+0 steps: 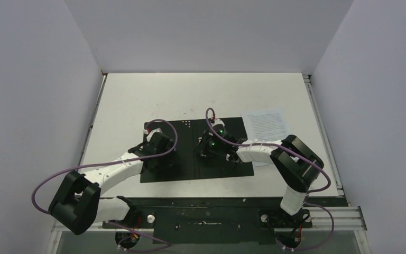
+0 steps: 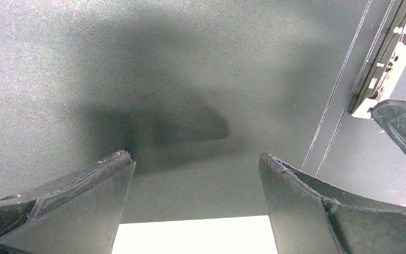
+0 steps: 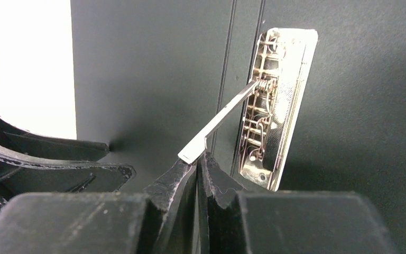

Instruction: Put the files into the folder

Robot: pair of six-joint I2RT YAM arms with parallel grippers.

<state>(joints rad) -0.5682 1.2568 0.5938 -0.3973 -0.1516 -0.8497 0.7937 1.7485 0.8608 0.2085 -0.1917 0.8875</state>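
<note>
Now | your right claw (image 3: 197, 159) was together, touching the clip lever (image 3: 219, 119) | left claw (image 2: 193, 155) apart over folder (image 1: 232, 127) | files (image 1: 264, 124) lay by surface's (image 1: 137, 95) right edge, long axis near-to-far, nearest your right arm (image 1: 259, 151)

Black folder (image 1: 187, 161), white text-printed files (image 1: 265, 123)

Left end effector (image 2: 194, 155) spread wide, right end effector (image 3: 199, 159) pinched closed.

The open flat black folder (image 1: 182, 169) lies mid-counter (image 1: 137, 95). The white printed paper sheet (image 1: 265, 123) lies just right of its far right corner. A metal spine clip (image 3: 275, 106) sits along the folder's middle.
</note>
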